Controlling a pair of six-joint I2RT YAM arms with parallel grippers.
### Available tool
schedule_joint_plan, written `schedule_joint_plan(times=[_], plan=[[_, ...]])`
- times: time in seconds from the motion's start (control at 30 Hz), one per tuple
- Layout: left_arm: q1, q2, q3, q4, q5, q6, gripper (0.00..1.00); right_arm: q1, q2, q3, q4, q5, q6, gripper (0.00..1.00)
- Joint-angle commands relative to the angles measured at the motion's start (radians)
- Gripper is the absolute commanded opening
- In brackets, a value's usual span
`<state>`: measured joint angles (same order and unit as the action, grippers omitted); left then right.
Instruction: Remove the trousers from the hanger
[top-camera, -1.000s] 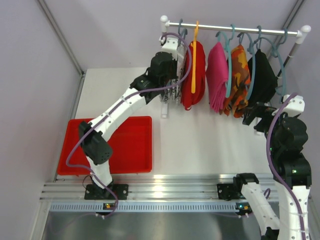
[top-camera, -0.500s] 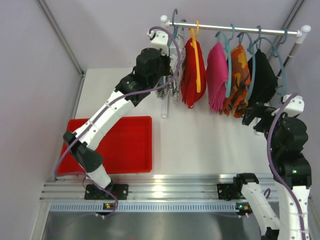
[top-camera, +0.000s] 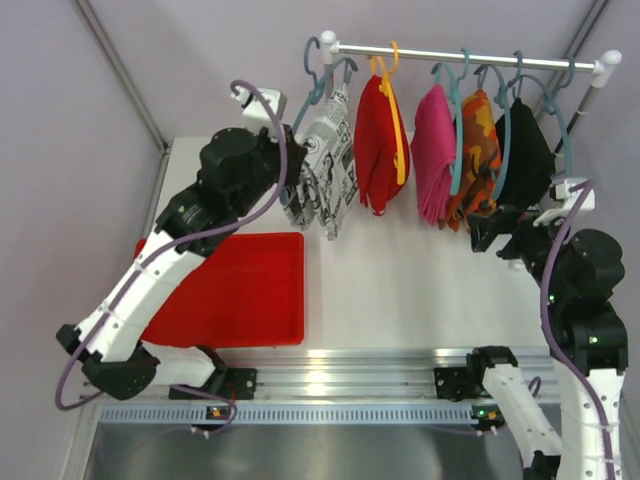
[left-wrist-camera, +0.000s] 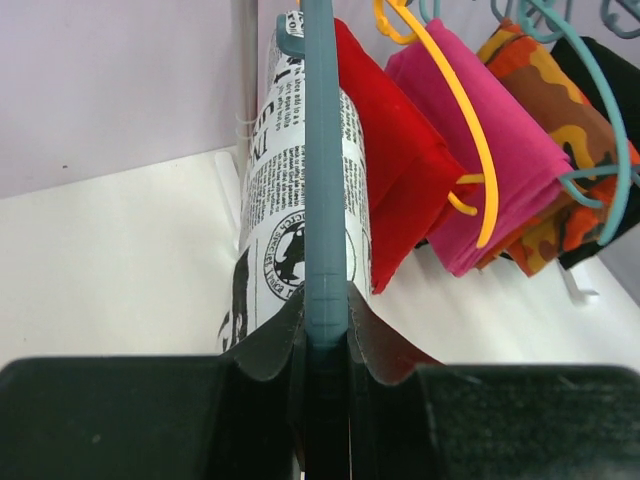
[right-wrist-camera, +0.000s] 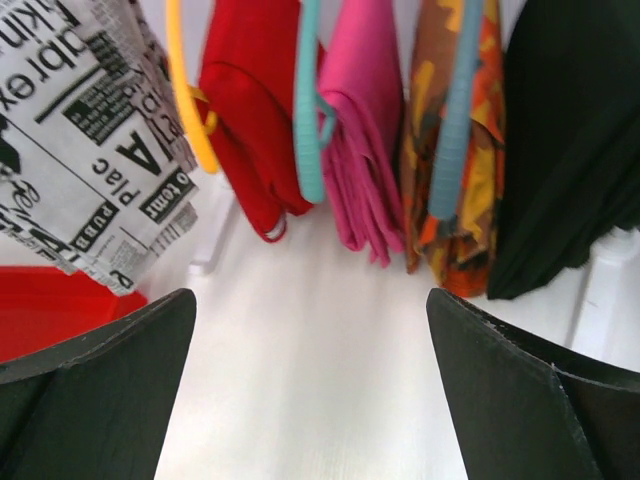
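My left gripper is shut on the lower bar of a teal hanger. This hanger carries the black-and-white patterned trousers, and its hook sits just left of the rail's left end. The red trousers, pink trousers, orange camouflage trousers and black trousers hang on hangers from the rail. My right gripper is open and empty, low in front of the camouflage and black pairs.
A red bin lies on the white table at the left, under my left arm. The rail's right post stands close behind my right arm. Purple walls enclose the table at the back and left.
My left arm swung left and toward the front, lifting the teal hanger with the patterned trousers off the rail and past its left end. My right gripper rose slightly.
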<state>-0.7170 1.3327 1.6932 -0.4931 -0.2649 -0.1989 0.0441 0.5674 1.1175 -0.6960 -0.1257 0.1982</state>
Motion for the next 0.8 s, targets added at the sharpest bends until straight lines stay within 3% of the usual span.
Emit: schedule_joint_plan(times=[0.0, 0.23, 0.47, 0.6, 0.77], plan=[[-0.002, -0.136, -0.019, 0.121, 0.030, -0.031, 0.00, 0.008, 0.049, 0.093, 0.104, -0.158, -0.013, 1.00], [-0.002, -0.315, -0.147, 0.013, -0.017, -0.083, 0.00, 0.008, 0.130, 0.116, 0.283, -0.409, 0.125, 1.00], [-0.002, -0.395, -0.144, -0.117, -0.138, -0.157, 0.00, 0.026, 0.173, 0.064, 0.490, -0.491, 0.126, 1.00], [-0.002, -0.403, -0.113, -0.185, -0.183, -0.175, 0.00, 0.130, 0.241, 0.129, 0.500, -0.408, 0.048, 1.00], [-0.002, -0.437, -0.133, -0.208, -0.266, -0.211, 0.00, 0.485, 0.402, 0.235, 0.437, -0.051, -0.140, 1.00]])
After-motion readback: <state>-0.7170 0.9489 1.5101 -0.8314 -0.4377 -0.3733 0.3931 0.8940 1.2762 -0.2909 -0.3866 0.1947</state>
